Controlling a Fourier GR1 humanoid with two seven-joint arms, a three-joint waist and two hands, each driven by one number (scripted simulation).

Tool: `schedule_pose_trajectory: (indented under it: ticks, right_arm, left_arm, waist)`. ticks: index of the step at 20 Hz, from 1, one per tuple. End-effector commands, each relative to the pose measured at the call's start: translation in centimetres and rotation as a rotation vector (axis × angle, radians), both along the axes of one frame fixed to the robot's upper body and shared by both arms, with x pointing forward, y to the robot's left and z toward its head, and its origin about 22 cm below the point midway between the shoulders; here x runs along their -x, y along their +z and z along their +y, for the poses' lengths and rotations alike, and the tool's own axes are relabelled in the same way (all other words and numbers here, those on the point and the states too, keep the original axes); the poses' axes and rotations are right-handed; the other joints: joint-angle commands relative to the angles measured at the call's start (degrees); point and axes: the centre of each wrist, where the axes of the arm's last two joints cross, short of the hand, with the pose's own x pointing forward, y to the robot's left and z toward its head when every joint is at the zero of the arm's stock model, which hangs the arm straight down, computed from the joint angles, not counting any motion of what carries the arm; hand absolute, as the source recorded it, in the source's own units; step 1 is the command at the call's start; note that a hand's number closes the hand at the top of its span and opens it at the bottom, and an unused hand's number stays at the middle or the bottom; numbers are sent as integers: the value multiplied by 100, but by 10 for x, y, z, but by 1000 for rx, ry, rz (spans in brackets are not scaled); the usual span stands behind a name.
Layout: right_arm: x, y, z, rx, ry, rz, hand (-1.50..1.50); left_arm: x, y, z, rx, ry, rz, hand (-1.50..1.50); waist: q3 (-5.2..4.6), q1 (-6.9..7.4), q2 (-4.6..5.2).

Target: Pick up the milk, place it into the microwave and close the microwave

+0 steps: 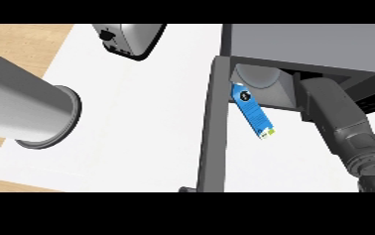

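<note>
Milk carton [253,112] leans tilted in the microwave [293,45] mouth, its lower end projecting beside the open door [212,130], which stands wide for access. Right forearm [333,115] reaches that mouth; the hand is hidden, so I cannot tell its state.

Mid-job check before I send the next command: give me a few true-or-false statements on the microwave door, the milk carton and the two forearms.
1. The grey microwave's dark grey door is open. True.
2. The blue milk carton stands upright to the left of the door. False: it is tilted and sits right of the door, at the microwave's opening.
3. The grey right forearm reaches up to the microwave's opening. True.
4. The grey left forearm touches the carton. False: it is at the view's left, apart from the carton, on the other side of the door.
</note>
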Motion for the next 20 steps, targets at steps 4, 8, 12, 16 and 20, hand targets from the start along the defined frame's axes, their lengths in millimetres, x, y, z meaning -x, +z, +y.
schedule_pose_trajectory:
  ticks: [4, 8, 12, 16, 20]
  right_arm:
    - [-2, 20, -32, 61, -42, -28, 150]
    - [-6, 32, -40, 51, -71, -37, 150]
    - [-5, 27, -34, 46, -88, -47, 150]
    - [-3, 29, -46, 55, -88, -43, 150]
    - [-7, 37, -43, 57, -81, -62, 150]
  left_arm:
    - [-10, 3, -2, 1, -13, -16, -150]
    - [-10, -1, -2, 5, -17, -5, -150]
    - [-14, 3, 2, -18, -10, -6, -150]
    - [-15, 3, 5, -34, 8, -7, -150]
    - [-19, 7, 1, -73, -8, -2, -150]
  waist:
    - [27, 42, 125]
    - [21, 143, 139]
    - [23, 203, 184]
    - [20, 191, 196]
    - [27, 214, 244]
